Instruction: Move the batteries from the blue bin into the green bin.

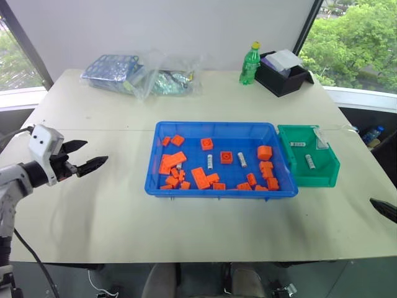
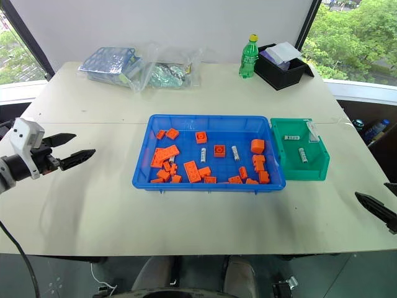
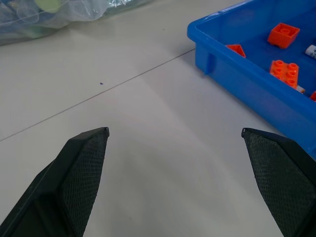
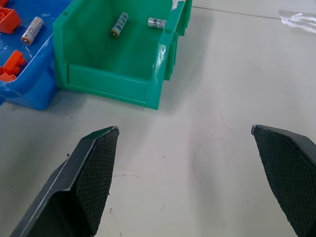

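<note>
The blue bin lies mid-table and holds many orange bricks and three batteries among them. Against its right side stands the green bin with two batteries lying inside, also visible in the right wrist view. My left gripper hovers open and empty over bare table, well left of the blue bin. My right gripper is open and empty near the table's front right, short of the green bin's front wall.
At the back stand a green bottle and a black box on the right. A blue mesh basket beside a clear plastic bag lies at the back left. A small clear wrapper lies right of the green bin.
</note>
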